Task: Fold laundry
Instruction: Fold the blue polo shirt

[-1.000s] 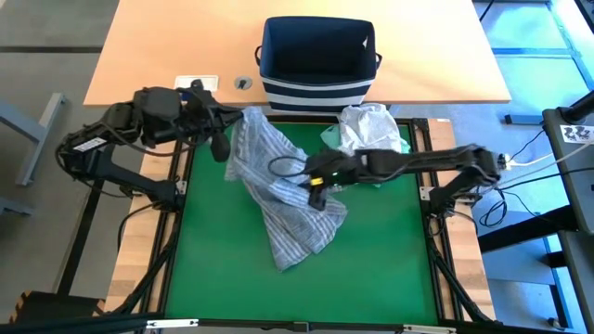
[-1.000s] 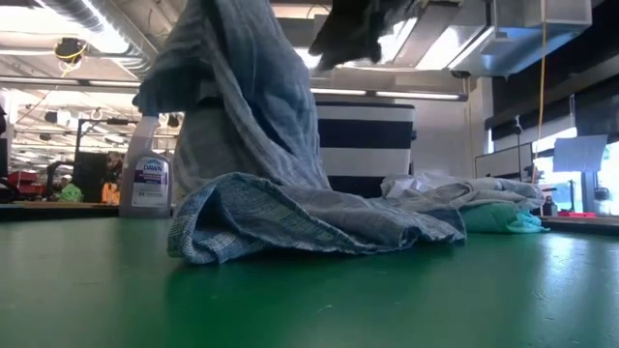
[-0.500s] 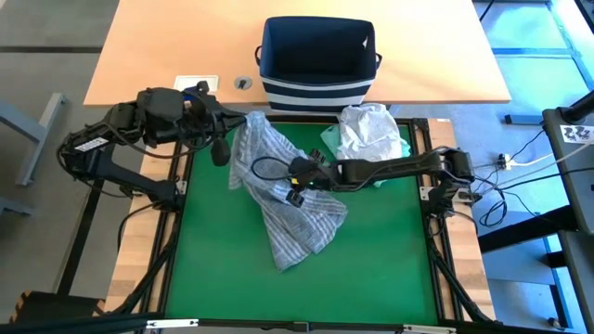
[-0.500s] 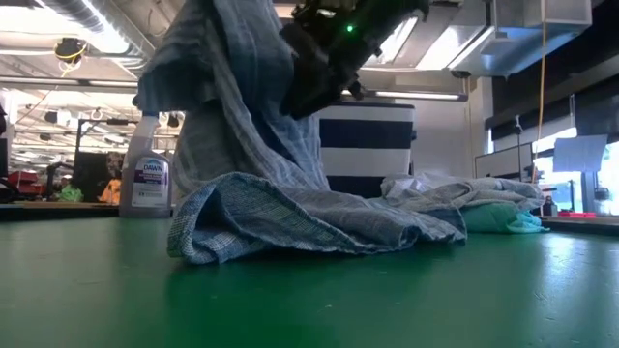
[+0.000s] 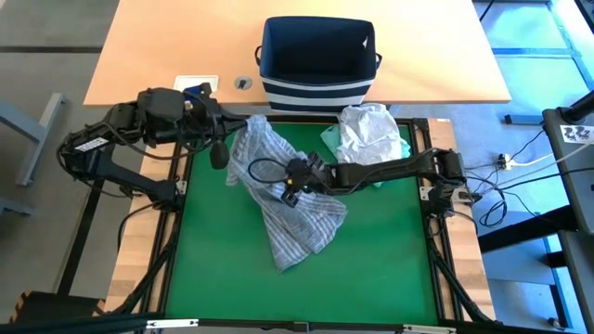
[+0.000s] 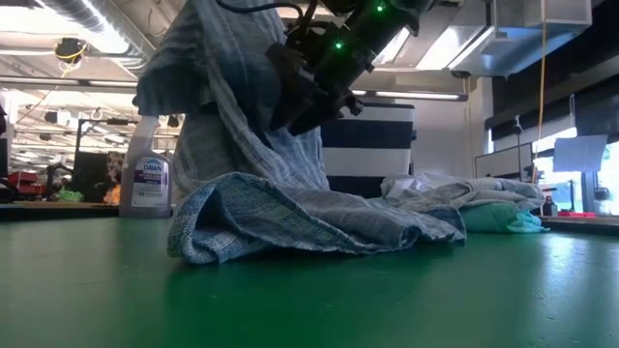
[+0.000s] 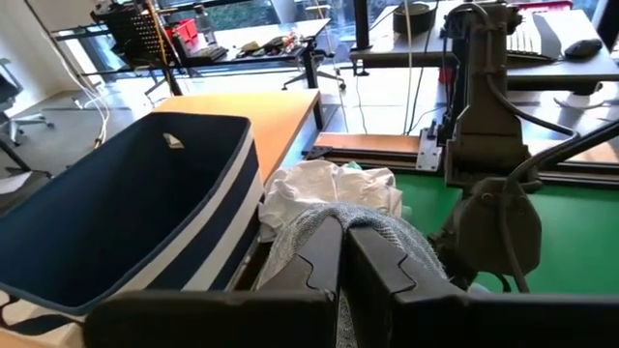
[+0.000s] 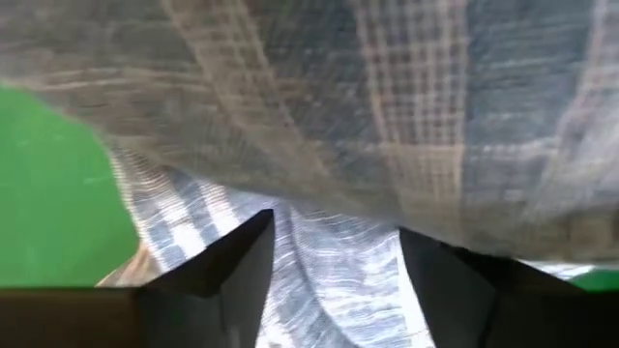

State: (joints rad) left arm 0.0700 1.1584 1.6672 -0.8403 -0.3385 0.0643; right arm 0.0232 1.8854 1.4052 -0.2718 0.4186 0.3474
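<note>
The grey-blue striped shirt hangs from my left gripper near the table's far-left corner. Its lower half lies crumpled on the green mat. My right gripper is open. It reaches in from the right and hovers low against the hanging fabric, one finger on either side of a fold. Whether they touch the fold cannot be told. The white t-shirt lies heaped on the mint-teal garment at the far right of the mat. My left gripper is shut on the shirt's upper part, pinching it between the two fingers, which lie about level and point toward the table's right. The gathered cloth hangs below the fingers, and its lower end rests on the mat.
The navy-and-white striped basket stands on the wooden table just beyond the mat's far edge. In the low view a spray bottle stands at the far left. Bare green mat lies toward the near edge and the right.
My right gripper has moved toward the table's left and down, from above the shirt's crumpled part to the hanging fabric below my left gripper. The shirt has kept its shape.
</note>
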